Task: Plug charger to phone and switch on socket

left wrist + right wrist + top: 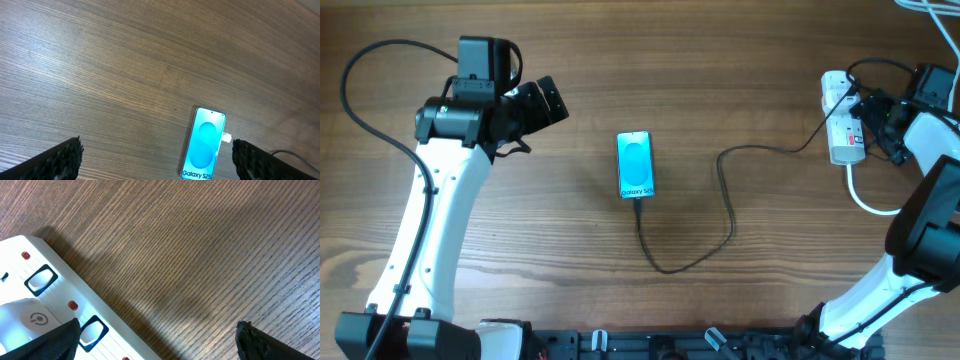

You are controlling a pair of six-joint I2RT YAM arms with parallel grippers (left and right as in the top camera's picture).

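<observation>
The phone (635,165) lies flat mid-table with its cyan screen up; it also shows in the left wrist view, phone (204,145). The thin black charger (728,215) loops from the phone's bottom edge over to the white socket (843,130) at the far right. Whether its tip is seated in the phone I cannot tell. My left gripper (550,100) hangs open well left of the phone, left gripper (157,165) with nothing between its fingers (57,160). My right gripper (876,125) stands open beside the socket (35,295), right gripper (160,345), with one finger (55,342) over a rocker switch (92,330).
The socket's thick white cord (860,195) curves toward the right arm. A white plug body (22,325) sits in the strip. A small white scrap (226,137) lies by the phone's edge. Arm bases stand at the front edge.
</observation>
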